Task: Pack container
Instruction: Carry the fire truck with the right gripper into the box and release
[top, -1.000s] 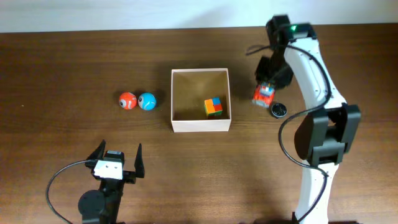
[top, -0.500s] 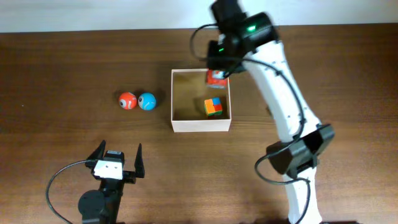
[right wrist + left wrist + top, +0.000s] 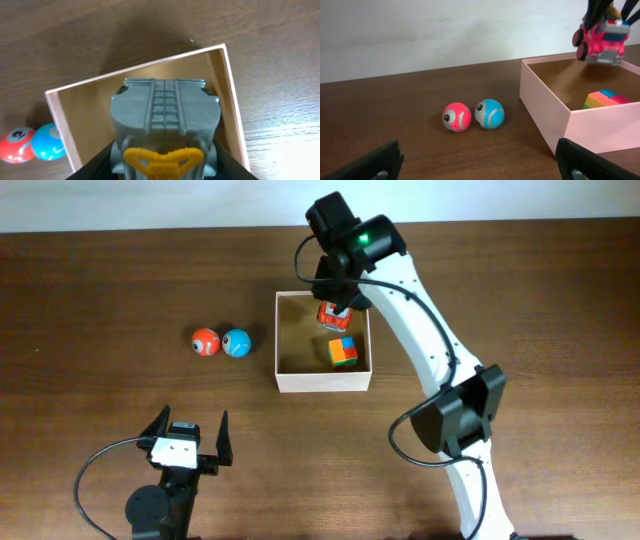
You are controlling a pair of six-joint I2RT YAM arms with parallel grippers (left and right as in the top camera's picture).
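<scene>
While the right gripper (image 3: 336, 300) hangs over the mid-table container (image 3: 322, 385), clamped on the toy truck (image 3: 333, 316), overhead shows the cube (image 3: 343, 351) just nearer and the box's left half bare. The left gripper (image 3: 190, 432) sits spread apart, idle.
Left wrist: toy truck (image 3: 601, 39) above the rim; lower before release.
Right wrist: far and right walls close; ease inward.

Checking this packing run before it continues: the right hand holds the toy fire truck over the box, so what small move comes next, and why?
Probably lower the right hand slightly, then open it. The toy fire truck hangs above the container, over bare floor on the far side of the colored cube, so it should drop inside clear of the cube.
</scene>
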